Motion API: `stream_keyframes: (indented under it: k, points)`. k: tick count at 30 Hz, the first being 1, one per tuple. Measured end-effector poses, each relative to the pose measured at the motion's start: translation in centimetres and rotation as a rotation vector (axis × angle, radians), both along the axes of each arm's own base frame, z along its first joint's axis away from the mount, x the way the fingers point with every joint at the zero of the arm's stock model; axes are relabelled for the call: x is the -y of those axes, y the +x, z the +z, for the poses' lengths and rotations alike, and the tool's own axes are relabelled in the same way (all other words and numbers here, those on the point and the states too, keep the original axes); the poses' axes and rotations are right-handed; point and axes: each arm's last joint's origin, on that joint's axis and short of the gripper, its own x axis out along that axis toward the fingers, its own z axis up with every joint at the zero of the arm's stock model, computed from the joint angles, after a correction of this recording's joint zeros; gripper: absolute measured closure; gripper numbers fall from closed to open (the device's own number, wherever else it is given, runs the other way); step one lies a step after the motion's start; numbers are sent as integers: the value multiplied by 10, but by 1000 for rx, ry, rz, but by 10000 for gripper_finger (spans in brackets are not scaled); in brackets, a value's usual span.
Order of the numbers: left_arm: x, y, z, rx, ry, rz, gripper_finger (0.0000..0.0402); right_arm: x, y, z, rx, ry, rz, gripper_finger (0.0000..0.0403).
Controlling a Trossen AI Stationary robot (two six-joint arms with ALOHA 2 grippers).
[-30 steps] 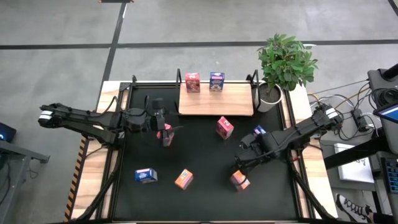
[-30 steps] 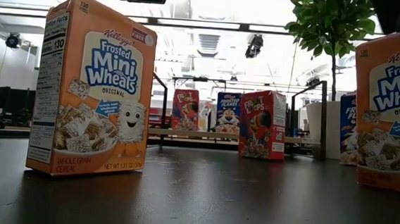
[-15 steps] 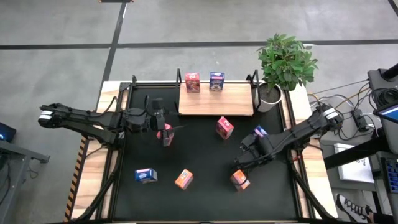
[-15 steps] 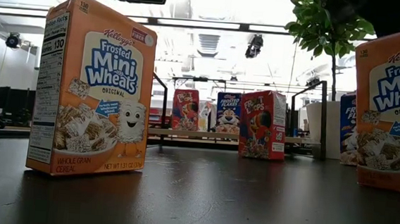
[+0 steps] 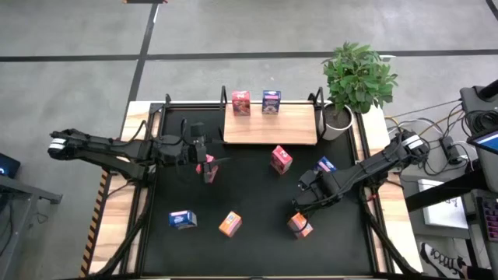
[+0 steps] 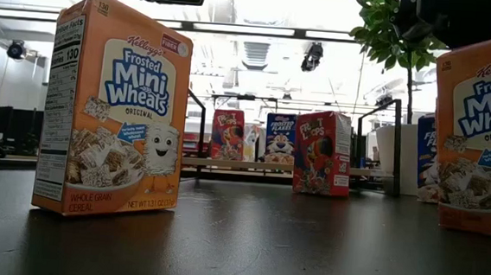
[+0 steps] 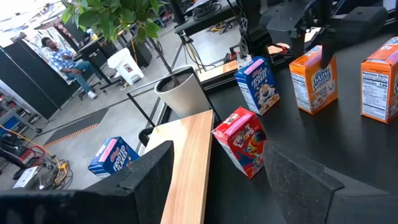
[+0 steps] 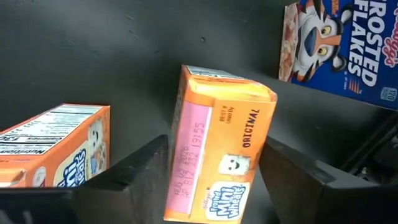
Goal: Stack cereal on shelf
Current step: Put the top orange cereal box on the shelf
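Note:
The shelf (image 5: 270, 128) is a light-wood board at the table's far side. A red cereal box (image 5: 241, 102) and a blue one (image 5: 271, 100) stand at its far edge. My left gripper (image 5: 204, 161) is open next to a red box (image 5: 208, 173); in the left wrist view nothing shows between its fingers (image 7: 217, 149). My right gripper (image 5: 299, 204) is open just above an orange box (image 5: 299, 225), which stands on the table. In the right wrist view its fingers (image 8: 214, 143) stand on either side of that box (image 8: 217, 162).
Loose on the black table are a red box (image 5: 280, 159), a blue box (image 5: 324, 165) beside the right arm, a blue box (image 5: 183, 219) and an orange box (image 5: 229, 225) near the front. A potted plant (image 5: 354, 78) stands at the far right corner.
My right gripper has come down toward the orange box at the table's near right; in the low view its dark shape fills more of the upper right corner. The boxes and my left arm have kept still.

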Motion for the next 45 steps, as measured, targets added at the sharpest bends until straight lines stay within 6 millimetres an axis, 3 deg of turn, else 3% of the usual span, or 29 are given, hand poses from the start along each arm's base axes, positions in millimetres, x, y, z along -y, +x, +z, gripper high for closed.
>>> stream_keyframes:
  k: [10, 22, 30, 38, 45]
  points:
    - [0, 0, 0, 0, 0, 0, 171, 0, 0, 0, 1, 0, 3, 234]
    - [0, 0, 0, 0, 0, 0, 171, 1, -2, 4, 9, 7, 23, 250]
    - [0, 0, 0, 5, 0, 0, 171, 8, -5, 46, 174, 31, 8, 251]
    - [0, 0, 0, 5, -1, 0, 171, 27, -13, 96, 389, -32, -4, 255]
    - [0, 0, 0, 6, -1, 0, 171, 48, 13, 130, 577, -133, 160, 268]
